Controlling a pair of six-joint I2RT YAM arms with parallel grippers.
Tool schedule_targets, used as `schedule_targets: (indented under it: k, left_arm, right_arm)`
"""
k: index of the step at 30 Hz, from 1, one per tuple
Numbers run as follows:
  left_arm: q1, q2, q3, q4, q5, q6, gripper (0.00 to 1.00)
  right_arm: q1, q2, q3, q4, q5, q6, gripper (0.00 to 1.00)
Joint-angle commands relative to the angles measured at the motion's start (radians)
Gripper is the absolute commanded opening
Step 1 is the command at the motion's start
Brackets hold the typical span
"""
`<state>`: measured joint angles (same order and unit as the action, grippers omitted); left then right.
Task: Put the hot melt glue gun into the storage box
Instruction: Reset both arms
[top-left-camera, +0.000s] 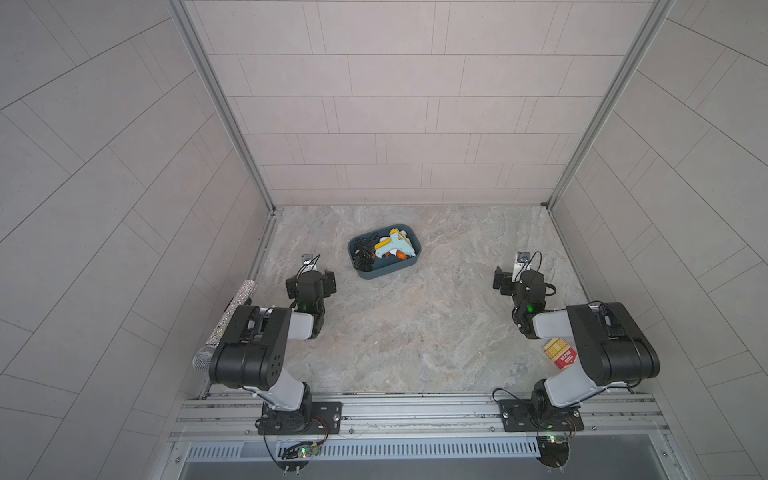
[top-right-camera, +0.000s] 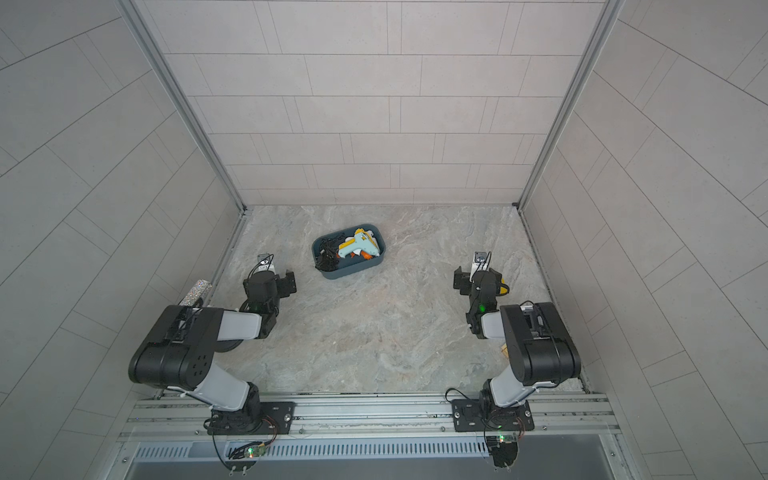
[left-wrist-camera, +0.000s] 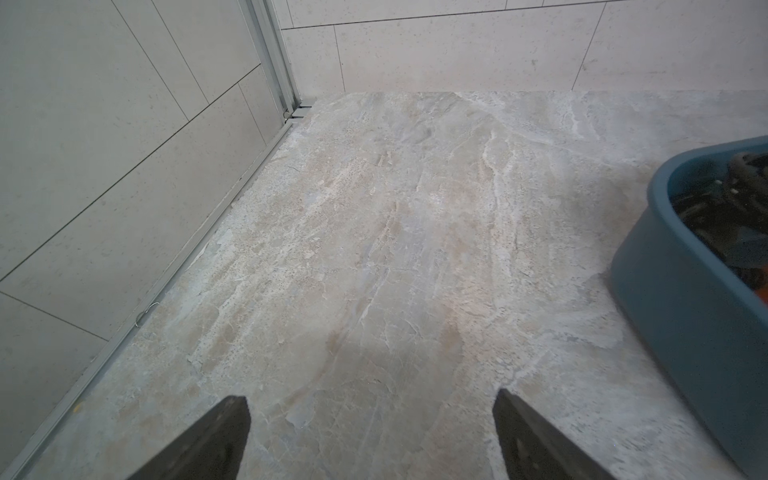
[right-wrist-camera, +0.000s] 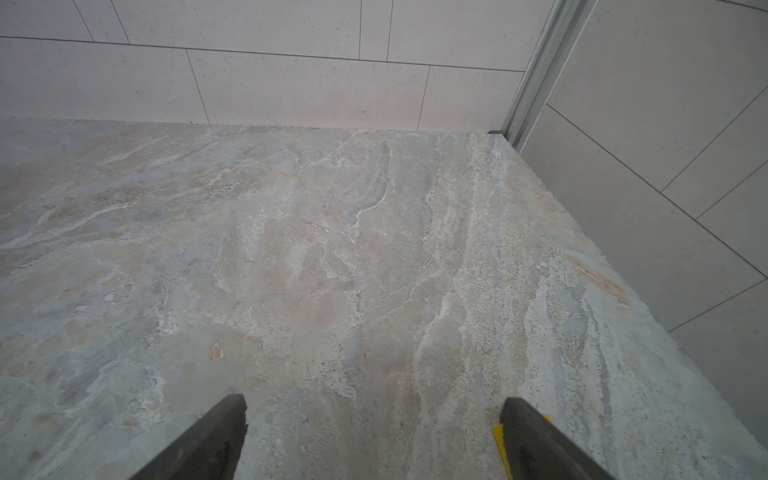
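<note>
The hot melt glue gun (top-left-camera: 392, 245) (top-right-camera: 358, 245), pale blue and cream with yellow parts, lies inside the dark teal storage box (top-left-camera: 386, 272) (top-right-camera: 353, 270) at the middle back of the table. Its black cord (top-left-camera: 363, 253) is bunched at the box's left end, and orange parts show under the gun. My left gripper (top-left-camera: 311, 282) (left-wrist-camera: 372, 401) hovers open and empty over bare table, just left of the box, whose wall (left-wrist-camera: 681, 299) shows in the left wrist view. My right gripper (top-left-camera: 517, 282) (right-wrist-camera: 374, 401) is open and empty, far to the box's right.
A glittery silver microphone (top-left-camera: 232, 316) lies along the left wall beside my left arm. A small red-and-yellow carton (top-left-camera: 559, 353) sits by my right arm's elbow. A yellow strip (right-wrist-camera: 500, 440) peeks out beside one right finger. Tiled walls enclose three sides.
</note>
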<state>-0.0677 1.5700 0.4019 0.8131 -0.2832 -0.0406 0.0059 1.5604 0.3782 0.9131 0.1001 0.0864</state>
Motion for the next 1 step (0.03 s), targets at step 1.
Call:
schedule_targets:
  k: [1]
  left_arm:
    - [0.004, -0.020, 0.020, -0.003, 0.003, 0.008, 1.00]
  right_arm:
    - [-0.003, -0.002, -0.002, 0.006, -0.003, 0.001, 1.00]
